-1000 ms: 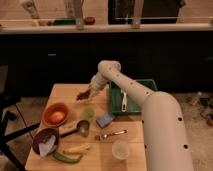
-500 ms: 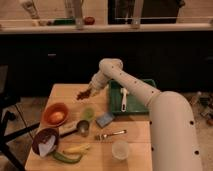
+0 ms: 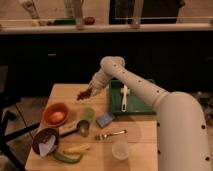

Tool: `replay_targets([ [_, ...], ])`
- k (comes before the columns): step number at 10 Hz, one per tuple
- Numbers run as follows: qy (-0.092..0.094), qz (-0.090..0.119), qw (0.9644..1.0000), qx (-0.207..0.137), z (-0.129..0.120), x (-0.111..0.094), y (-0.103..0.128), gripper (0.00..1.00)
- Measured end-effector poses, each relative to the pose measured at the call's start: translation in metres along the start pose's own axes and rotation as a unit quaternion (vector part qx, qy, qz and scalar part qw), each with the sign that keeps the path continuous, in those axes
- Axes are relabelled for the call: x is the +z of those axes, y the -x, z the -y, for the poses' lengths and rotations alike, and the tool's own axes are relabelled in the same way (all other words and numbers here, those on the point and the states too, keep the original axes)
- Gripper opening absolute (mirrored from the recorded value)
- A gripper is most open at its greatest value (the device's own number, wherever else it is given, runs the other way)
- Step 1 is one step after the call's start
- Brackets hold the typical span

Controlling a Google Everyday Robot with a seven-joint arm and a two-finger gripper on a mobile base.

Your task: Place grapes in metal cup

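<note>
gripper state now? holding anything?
Gripper: closed on the grapes, raised over the far side of the table.

Kitchen: counter, food-laid table under hand

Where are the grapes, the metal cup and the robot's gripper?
grapes point(image 3: 83, 94), camera view: middle of the dark bunch.
metal cup point(image 3: 83, 128), camera view: its shiny side.
gripper point(image 3: 88, 92), camera view: its tip, above the table point(image 3: 137, 125), holding the grapes.
</note>
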Motion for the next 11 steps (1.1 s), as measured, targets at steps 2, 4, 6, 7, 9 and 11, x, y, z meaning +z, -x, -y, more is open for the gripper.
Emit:
replay_targets([
  [2,0.002,0.007,0.9999,-0.012,-0.008,-0.009,0.011,0.00],
  [4,0.005,0.012,0.9997,-0.022,-0.021,-0.017,0.022,0.00],
  [6,0.011,0.019,0.9993,-0.030,-0.029,-0.019,0.030,0.00],
  [7,0.014,0.024,0.9990,-0.035,-0.036,-0.020,0.037,0.00],
  [9,0.020,0.029,0.9986,-0.039,-0.046,-0.021,0.042,0.00],
  [11,0.028,0.036,0.9980,-0.043,-0.063,-0.021,0.054,0.00],
])
